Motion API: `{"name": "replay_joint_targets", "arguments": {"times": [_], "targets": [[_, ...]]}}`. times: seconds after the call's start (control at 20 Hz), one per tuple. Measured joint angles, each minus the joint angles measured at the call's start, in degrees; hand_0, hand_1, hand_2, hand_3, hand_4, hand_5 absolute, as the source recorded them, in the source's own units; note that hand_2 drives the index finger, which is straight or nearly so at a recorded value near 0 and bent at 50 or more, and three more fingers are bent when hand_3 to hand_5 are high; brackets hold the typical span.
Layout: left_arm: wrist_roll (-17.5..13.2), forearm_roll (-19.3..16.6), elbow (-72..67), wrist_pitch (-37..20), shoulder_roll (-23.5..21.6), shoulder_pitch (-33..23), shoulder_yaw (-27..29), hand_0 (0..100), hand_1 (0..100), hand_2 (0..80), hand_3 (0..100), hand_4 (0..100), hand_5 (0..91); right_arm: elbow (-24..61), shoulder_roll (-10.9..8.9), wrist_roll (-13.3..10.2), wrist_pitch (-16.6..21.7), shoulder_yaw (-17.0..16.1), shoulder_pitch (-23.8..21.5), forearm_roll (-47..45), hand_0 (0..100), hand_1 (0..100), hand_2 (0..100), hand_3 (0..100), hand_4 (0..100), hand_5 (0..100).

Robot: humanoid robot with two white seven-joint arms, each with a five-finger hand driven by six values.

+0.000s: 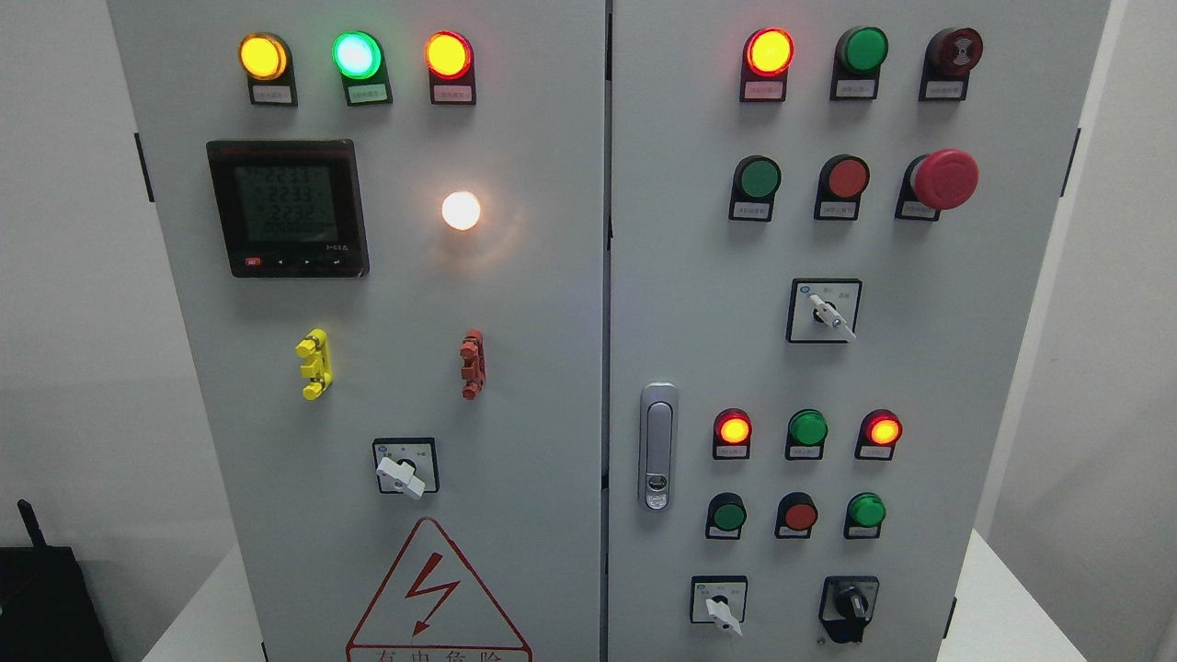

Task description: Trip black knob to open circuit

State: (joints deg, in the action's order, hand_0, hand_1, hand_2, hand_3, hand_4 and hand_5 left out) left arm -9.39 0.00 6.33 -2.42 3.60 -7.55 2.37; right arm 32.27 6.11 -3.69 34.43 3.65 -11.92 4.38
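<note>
From the head camera I face a grey metal electrical cabinet (pixel 552 368) with two doors. The black rotary knob (pixel 851 604) sits on the right door at about five o'clock in my picture, its handle pointing roughly to six o'clock. Just at its nine o'clock side is a white-handled selector switch (pixel 720 609). Directly above the knob, at twelve o'clock from it, is a row of three small round push buttons, green, red, green (pixel 798 515). A red mushroom-shaped emergency button (pixel 944 178) stands near two o'clock. I see neither hand in the picture, so I cannot tell how their fingers stand.
</note>
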Motion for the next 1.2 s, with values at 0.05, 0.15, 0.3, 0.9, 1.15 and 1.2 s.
{"name": "replay_joint_targets", "arguments": {"times": [0.05,0.15,0.3,0.9,1.15,1.2], "targets": [[0.0,0.0,0.0,0.0,0.0,0.0,0.0,12,39,0.0,0,0,0.0,1.8,-0.03,-0.1,0.0,0.0,-0.4,0.0,0,8,0,0,0,0],[0.0,0.0,0.0,0.1,0.0,0.0,0.0,12,39,0.0,0,0,0.0,5.9,-0.11,-0.2,-0.2,-0.1,-1.4,-0.1,0,8,0,0,0,0],[0.0,0.0,0.0,0.1,0.0,0.0,0.0,12,39,0.0,0,0,0.0,12.0,-0.2,-0.3,-0.6,-0.8,-2.6,-0.2,0,8,0,0,0,0],[0.0,0.0,0.0,0.2,0.0,0.0,0.0,12,39,0.0,0,0,0.0,36.7,-0.82,0.1,-9.7,-2.7,-5.2,-3.0,0,6,0,6,0,0],[0.0,0.0,0.0,0.2,0.0,0.0,0.0,12,39,0.0,0,0,0.0,45.7,-1.33,0.7,-14.1,-3.0,-5.2,-4.6,0,5,0,22,10,0],[0.0,0.0,0.0,0.2,0.0,0.0,0.0,12,39,0.0,0,0,0.0,47.3,-1.44,1.0,-14.7,-3.1,-5.1,-4.9,0,5,0,25,14,0]]}}
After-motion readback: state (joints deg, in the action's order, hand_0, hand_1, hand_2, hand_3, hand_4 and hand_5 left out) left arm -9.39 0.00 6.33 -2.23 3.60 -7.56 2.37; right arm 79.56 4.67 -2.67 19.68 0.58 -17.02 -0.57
